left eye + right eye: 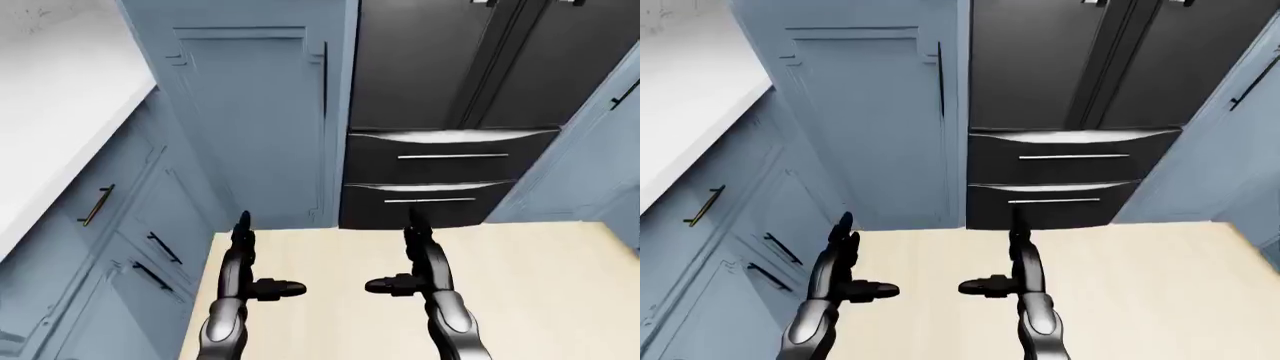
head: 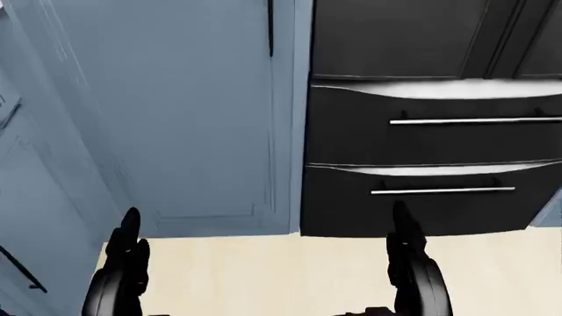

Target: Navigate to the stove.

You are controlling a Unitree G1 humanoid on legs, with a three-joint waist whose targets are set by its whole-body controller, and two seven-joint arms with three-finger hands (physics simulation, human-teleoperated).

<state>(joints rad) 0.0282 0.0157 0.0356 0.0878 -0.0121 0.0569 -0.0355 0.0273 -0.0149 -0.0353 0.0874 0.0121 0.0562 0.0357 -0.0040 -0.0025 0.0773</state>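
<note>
Nearest, at the bottom of the left-eye view, the left hand (image 1: 243, 255) and the right hand (image 1: 418, 251) reach up over the pale wood floor (image 1: 540, 292), well apart from each other, each with its fingers spread, one digit pointing inward toward the other hand and the remaining fingers extended upward; neither hand holds anything. To the left in that view runs a row of blue base cabinets (image 1: 150, 240) with dark bar handles, all closed, so their contents cannot be seen, and above them lies a white surface (image 1: 50, 97), bare in the part that shows. Farther up the view stands a tall blue pantry cabinet (image 1: 260, 120) with a long dark vertical handle, its door closed. Just beside it on the right is a black refrigerator (image 1: 450, 75), with two closed upper doors and two closed lower drawers (image 2: 430, 158) carrying silver bar handles. More blue cabinetry (image 1: 600, 150) borders the refrigerator at the right edge. No stove shows in any of the views.
</note>
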